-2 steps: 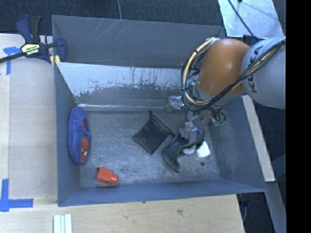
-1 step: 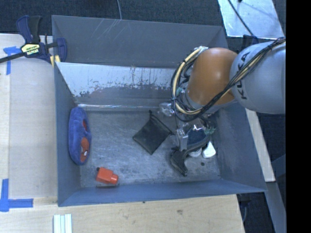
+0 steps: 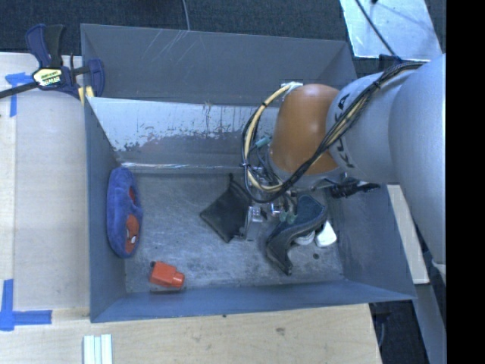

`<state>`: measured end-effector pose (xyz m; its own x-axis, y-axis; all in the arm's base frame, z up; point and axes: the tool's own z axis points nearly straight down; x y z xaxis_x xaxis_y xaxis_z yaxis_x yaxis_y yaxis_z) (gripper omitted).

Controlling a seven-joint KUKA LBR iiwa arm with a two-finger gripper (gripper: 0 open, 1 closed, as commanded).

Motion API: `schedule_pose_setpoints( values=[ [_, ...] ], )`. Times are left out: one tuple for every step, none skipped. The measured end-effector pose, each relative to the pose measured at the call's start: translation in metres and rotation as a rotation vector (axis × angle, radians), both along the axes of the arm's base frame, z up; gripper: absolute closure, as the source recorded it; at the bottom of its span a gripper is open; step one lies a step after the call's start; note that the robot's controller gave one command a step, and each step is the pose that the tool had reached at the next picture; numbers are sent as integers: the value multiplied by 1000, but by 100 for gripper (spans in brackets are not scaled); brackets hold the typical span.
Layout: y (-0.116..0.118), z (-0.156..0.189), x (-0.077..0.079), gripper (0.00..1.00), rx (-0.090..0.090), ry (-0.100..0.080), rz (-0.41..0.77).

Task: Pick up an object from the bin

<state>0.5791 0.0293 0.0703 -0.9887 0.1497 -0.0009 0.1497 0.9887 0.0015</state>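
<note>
A flat black piece (image 3: 223,212) with bent corners lies in the middle of the bin floor, tipped up a little on its right side. It may be rubber or cloth. This is the thing nearest to the tool (image 3: 256,220). The tool is low in the bin, just beside the right edge of the black piece, maybe touching it. I cannot tell if the tool is spread or pressed together, because cables and the round orange-brown cover (image 3: 303,135) on the arm hide much of it. I also cannot see the black piece or anything else pinched in it, so I think nothing is picked up yet. The reaching down looks done. The grabbing and the lifting out are left to do. Just right of the tool lies a dark blue-green curved thing (image 3: 286,241), and a small white bit (image 3: 326,237) sits against it. Far off on the left, by the left wall, is a long soft blue toy with orange spots (image 3: 121,211). A small orange block (image 3: 167,276) lies near the front wall, well apart from the tool. All of this sits in the grey metal bin (image 3: 227,300).
</note>
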Motion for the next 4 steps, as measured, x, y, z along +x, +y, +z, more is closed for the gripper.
schedule_pose_setpoints(
  values=[
    [-43,99,17,0,-4,-12,54],
    [8,-1,3,0,0,5,75],
    [6,4,6,100,-2,-4,73],
    [-5,158,0,100,-2,-11,59]
  ],
)
